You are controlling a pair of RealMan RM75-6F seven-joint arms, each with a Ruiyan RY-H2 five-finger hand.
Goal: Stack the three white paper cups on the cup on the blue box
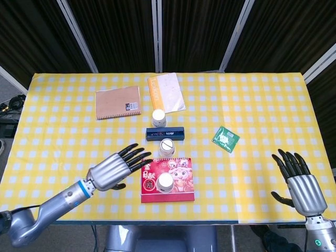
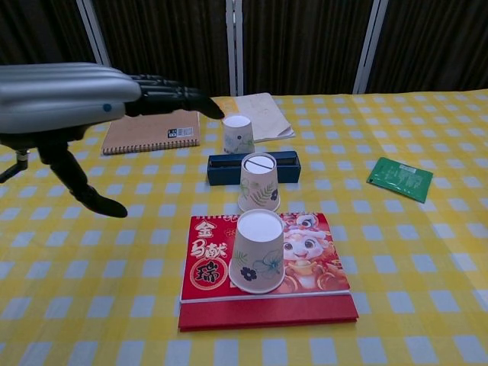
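Note:
Three white paper cups with a leaf print stand upside down in a row. The far cup is behind the dark blue box. The middle cup stands just in front of the box, on the cloth. The near cup sits on a red picture book. My left hand hovers open, fingers stretched out, just left of the book. My right hand is open at the front right edge and holds nothing.
A brown spiral notebook lies at the back left, and a white and orange booklet behind the cups. A green packet lies right of the box. A yellow checked cloth covers the table.

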